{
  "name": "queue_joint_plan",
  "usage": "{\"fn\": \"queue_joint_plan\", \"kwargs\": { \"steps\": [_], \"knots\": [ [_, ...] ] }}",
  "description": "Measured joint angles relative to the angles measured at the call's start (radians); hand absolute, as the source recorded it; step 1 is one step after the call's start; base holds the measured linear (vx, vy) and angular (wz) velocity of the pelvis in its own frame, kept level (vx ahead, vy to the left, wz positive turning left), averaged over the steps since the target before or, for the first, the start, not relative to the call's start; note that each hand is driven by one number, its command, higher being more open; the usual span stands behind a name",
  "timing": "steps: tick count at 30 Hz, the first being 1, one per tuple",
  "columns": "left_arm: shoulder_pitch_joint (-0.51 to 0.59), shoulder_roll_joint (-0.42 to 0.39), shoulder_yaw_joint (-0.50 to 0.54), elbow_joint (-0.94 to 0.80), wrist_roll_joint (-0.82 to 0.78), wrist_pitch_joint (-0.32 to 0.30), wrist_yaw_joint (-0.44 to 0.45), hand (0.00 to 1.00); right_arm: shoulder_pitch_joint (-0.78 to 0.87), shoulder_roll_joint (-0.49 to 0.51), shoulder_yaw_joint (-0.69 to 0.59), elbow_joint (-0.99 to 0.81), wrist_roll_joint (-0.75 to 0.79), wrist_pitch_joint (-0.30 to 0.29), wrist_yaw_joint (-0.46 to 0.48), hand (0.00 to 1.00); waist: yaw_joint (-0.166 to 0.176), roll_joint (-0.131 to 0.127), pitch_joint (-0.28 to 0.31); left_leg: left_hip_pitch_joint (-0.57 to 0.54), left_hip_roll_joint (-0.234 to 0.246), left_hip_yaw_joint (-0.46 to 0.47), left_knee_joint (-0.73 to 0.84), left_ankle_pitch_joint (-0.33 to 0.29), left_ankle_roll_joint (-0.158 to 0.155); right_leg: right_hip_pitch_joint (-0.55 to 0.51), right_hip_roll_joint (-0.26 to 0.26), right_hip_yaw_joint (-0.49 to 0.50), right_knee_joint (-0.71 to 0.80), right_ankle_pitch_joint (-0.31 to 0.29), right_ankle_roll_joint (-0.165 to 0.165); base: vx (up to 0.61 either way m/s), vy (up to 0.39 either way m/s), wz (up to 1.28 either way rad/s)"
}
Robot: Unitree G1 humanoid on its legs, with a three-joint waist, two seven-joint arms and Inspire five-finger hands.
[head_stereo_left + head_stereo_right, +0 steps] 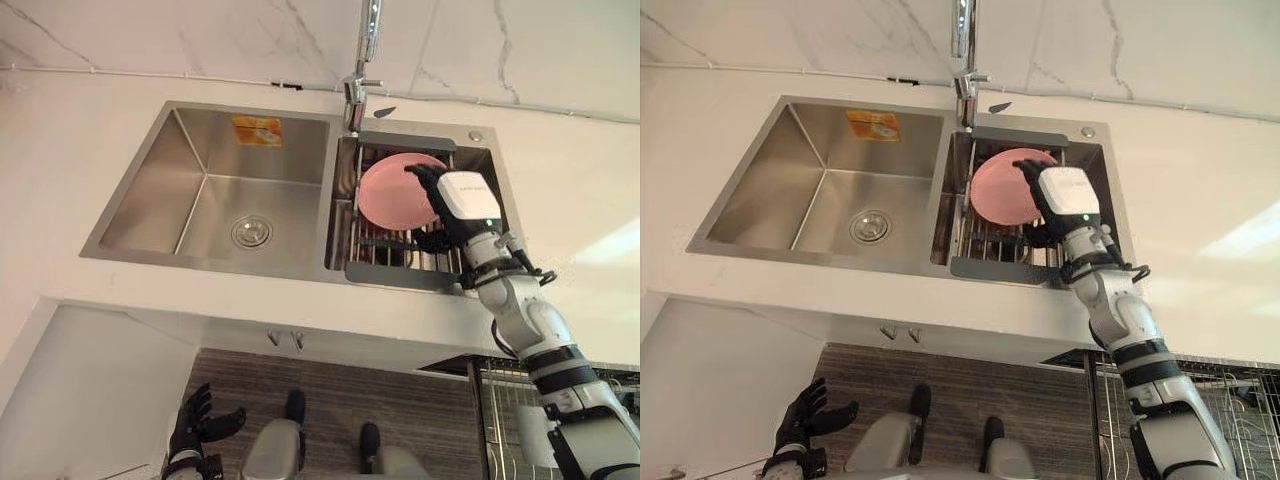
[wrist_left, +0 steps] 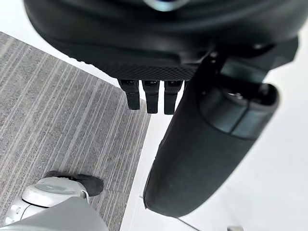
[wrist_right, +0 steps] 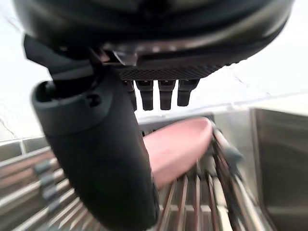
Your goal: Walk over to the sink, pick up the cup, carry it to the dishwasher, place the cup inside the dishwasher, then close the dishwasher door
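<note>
A pink round dish (image 1: 392, 192) stands tilted in a wire drying rack (image 1: 385, 258) that fills the sink's right basin. My right hand (image 1: 462, 200) reaches in over the rack and hovers just right of the dish. In the right wrist view its fingers (image 3: 163, 94) are straight and its thumb is apart, with the pink dish (image 3: 179, 144) past them and not held. My left hand (image 1: 200, 425) hangs low below the counter edge, fingers spread and holding nothing.
The left sink basin (image 1: 220, 195) is bare steel with a drain (image 1: 251, 232). A faucet (image 1: 358, 85) rises behind the divider. White counter surrounds the sink. A wire dishwasher rack (image 1: 515, 400) shows below the counter at lower right.
</note>
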Motion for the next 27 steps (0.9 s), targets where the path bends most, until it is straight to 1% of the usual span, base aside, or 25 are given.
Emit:
{"fn": "queue_joint_plan", "kwargs": {
  "steps": [5,11,14,22,24,27],
  "knots": [
    [-0.024,-0.001,-0.001,-0.018,-0.013,-0.001,0.003,0.90,-0.092,0.001,0.019,0.079,-0.026,0.034,-0.006,0.30,0.009,0.017,0.038,-0.025,0.005,-0.002,0.013,0.000,0.000,-0.021,0.010,-0.001,0.006,0.005,-0.004,-0.01,-0.005,0.00],
    [-0.042,-0.001,-0.001,-0.026,-0.041,-0.013,0.016,0.90,-0.193,-0.001,0.021,0.118,-0.024,0.048,-0.023,0.30,0.016,0.028,0.063,-0.050,0.011,-0.001,0.023,0.001,-0.002,-0.048,0.012,0.001,0.020,0.004,-0.004,0.00,0.000,0.00],
    [-0.058,0.001,-0.001,-0.026,-0.050,-0.018,0.023,0.90,-0.242,-0.020,0.039,0.118,-0.023,0.046,-0.032,0.30,0.016,0.029,0.083,-0.053,0.014,-0.001,0.024,0.001,-0.002,-0.054,0.014,0.002,0.027,0.003,-0.006,0.00,0.000,0.00],
    [-0.067,0.001,-0.001,-0.026,-0.050,-0.019,0.023,0.90,-0.239,-0.020,0.046,0.108,-0.012,0.036,-0.034,0.30,0.015,0.030,0.084,-0.061,0.016,0.005,0.025,0.001,-0.003,-0.067,0.017,0.010,0.033,0.002,-0.008,0.00,-0.003,-0.02],
    [-0.067,0.001,-0.001,-0.026,-0.050,-0.019,0.023,0.90,-0.216,-0.025,0.043,0.076,-0.012,0.037,-0.034,0.30,0.014,0.030,0.084,-0.060,0.017,0.006,0.025,0.001,-0.003,-0.067,0.017,0.010,0.033,0.002,-0.008,0.00,0.000,0.00],
    [-0.062,0.001,0.001,-0.026,-0.049,-0.018,0.023,0.90,-0.125,-0.050,0.020,-0.046,-0.011,0.034,-0.034,0.30,0.008,0.030,0.084,-0.051,0.017,0.007,0.025,-0.002,-0.004,-0.060,0.017,0.013,0.033,0.002,-0.008,0.00,0.000,0.00]
  ]
}}
